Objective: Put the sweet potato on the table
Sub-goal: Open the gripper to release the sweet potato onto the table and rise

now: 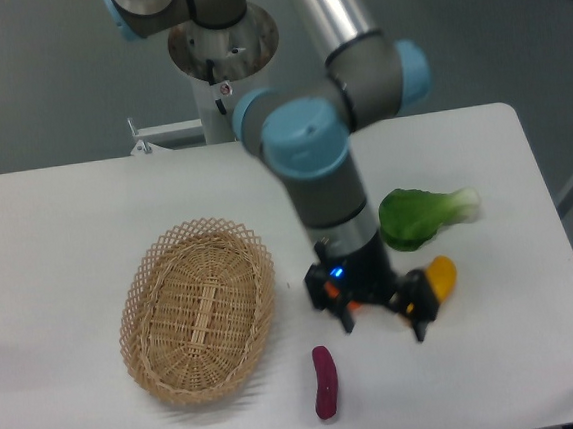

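Observation:
The sweet potato [325, 382] is a slender dark magenta tuber lying on the white table [57, 225] near the front edge, right of the basket. My gripper [383, 323] hangs high above the table, up and to the right of the sweet potato and apart from it. Its two black fingers are spread and hold nothing.
An oval wicker basket [197, 309] sits left of the sweet potato. A green leafy vegetable [422, 215] and a yellow-orange fruit [441, 275] lie right of the gripper. The robot base [222, 49] stands at the table's back edge.

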`<state>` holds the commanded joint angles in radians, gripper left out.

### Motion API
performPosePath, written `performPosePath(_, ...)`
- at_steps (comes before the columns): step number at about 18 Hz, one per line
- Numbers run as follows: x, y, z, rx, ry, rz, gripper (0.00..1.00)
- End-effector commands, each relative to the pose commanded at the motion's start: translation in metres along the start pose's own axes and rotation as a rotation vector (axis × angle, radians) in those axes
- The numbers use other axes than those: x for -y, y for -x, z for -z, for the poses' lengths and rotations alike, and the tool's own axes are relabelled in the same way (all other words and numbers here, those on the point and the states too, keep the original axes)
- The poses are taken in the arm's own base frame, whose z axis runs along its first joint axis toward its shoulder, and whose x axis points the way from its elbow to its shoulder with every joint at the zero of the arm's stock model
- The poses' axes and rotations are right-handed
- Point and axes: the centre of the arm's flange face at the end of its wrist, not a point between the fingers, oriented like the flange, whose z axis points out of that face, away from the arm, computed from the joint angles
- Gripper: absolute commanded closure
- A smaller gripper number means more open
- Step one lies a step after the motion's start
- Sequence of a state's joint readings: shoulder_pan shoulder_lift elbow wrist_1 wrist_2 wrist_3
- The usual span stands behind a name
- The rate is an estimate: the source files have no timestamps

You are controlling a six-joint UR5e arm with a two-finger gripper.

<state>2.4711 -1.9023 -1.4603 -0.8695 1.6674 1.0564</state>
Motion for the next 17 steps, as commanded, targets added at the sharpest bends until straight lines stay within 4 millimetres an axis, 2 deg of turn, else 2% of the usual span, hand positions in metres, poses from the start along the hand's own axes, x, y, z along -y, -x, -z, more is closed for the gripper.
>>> performPosePath(6, -0.075, 0.034, 0.023, -0.106, 0.083, -0.221, 0.0)
performPosePath(9, -0.108, 0.048, 0.026, -0.153, 0.061, -0.307, 0.0)
performPosePath(14, -0.139, 0.062, 0.025, -0.173, 0.046, -0.354, 0.0)
performPosePath(17, -0.145, 0.062, 0.023, -0.177, 0.05, -0.367, 0.0)
